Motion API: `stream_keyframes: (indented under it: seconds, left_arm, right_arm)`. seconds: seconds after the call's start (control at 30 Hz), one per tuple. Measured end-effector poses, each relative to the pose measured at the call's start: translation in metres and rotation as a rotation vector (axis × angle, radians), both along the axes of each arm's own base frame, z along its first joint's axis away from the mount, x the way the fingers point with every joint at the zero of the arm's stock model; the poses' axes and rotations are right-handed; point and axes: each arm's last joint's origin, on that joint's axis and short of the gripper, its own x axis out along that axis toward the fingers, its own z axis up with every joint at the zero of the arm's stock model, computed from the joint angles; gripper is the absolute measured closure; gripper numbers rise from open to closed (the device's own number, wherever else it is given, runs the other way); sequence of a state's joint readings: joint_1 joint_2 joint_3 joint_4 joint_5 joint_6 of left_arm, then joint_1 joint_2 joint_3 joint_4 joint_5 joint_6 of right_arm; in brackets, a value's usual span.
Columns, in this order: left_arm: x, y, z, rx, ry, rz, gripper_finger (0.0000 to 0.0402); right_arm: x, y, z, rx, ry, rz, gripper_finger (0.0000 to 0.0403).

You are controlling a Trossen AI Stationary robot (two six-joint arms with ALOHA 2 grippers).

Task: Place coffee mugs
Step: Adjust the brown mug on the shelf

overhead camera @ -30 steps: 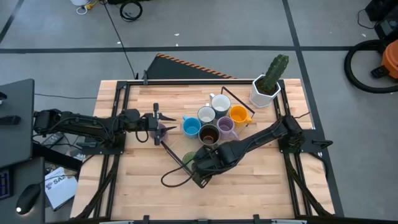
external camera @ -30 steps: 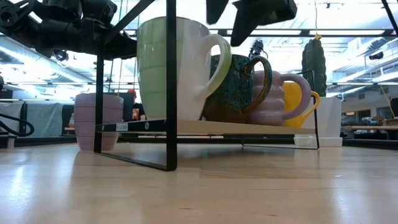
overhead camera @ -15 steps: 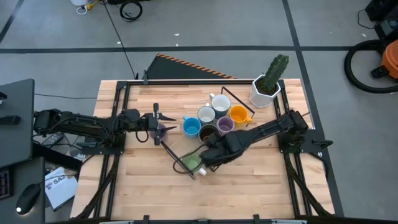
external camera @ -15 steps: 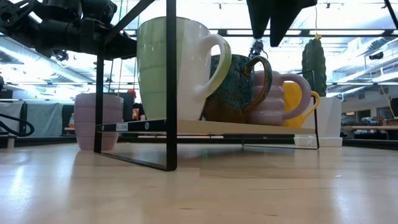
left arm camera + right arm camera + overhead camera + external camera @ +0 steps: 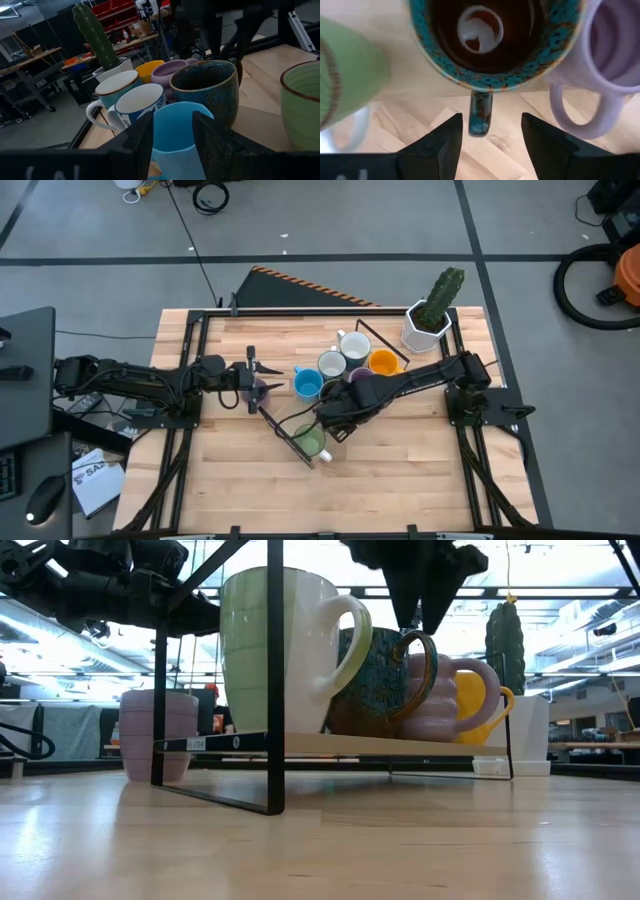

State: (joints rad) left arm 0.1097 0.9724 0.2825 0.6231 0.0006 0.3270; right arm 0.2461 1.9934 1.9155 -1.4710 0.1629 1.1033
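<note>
The right claw (image 5: 488, 136), spread and empty, is hung directly above the dark brown mug (image 5: 495, 42), its handle (image 5: 481, 113) lined up between the fingers.

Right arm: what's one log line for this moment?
right end effector open | above dark mug handle | green mug on rack | left arm waits beside lavender mug

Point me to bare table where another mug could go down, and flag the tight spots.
Free: the wide strip of table in front of the green mug, and the bare corner by the left rail. Crowded: the mug cluster around the white mug and orange mug, where the right gripper hangs over the dark mug; also the cactus pot corner.
</note>
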Motion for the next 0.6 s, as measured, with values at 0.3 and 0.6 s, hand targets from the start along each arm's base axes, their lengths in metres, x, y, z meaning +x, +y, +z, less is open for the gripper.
stream_keyframes:
  seconds: [0.3,0.6]
  left_arm:
    - [0.0,0.0,-0.001,-0.002,0.015,0.0,0.026]
    - [0.0,0.0,-0.001,-0.002,0.014,0.0,0.026]
  right_arm:
    - [0.005,-0.003,-0.027,0.035,0.0,0.042,0.0216]
    - [0.007,-0.01,-0.037,0.029,0.016,0.084,0.0262]
